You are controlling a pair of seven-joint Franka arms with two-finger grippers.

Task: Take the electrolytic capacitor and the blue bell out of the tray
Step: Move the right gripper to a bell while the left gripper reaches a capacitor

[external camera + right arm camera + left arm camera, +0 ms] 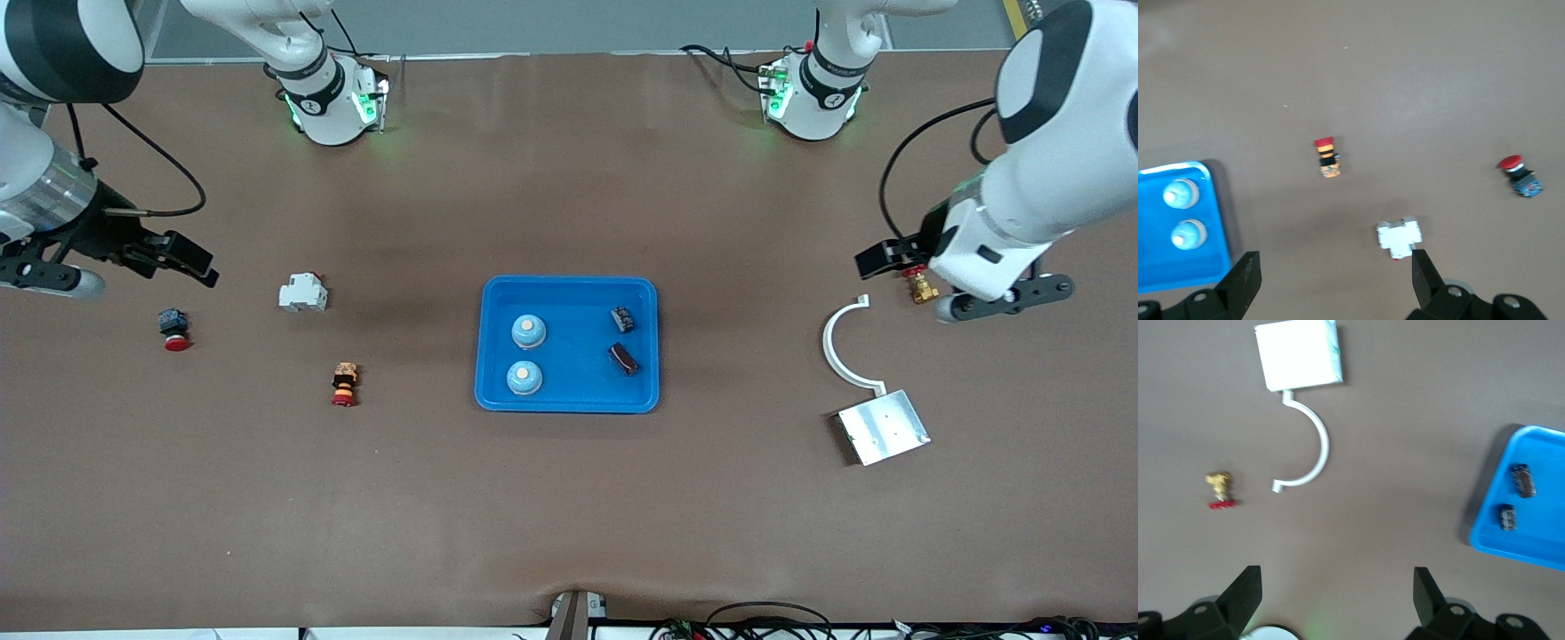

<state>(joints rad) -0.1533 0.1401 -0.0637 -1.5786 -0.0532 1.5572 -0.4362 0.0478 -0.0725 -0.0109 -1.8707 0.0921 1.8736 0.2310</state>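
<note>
**Both arms were moving wide of the tray with nothing yet lifted**

Nearest the camera lay the silver metal plate (883, 428), toward the left arm's end of the table, with a white curved bracket (840, 342) touching its corner. The tray (569, 404) sat mid-table holding two blue bells (528, 331) (524, 378) at the side toward the right arm and two dark components (622, 318) (624, 358) at the side toward the left arm; which of these was the capacitor could not be told.

The left gripper (1337, 597) hung with fingers spread over bare table near a brass valve (920, 286). The right gripper (1335, 277) hung likewise spread, above the table near a white breaker (303, 292).

Judged from this, each arm should take the part on its own side, descending vertically and clear of the raised rim, fingers straddling one piece without nudging its neighbour.
</note>
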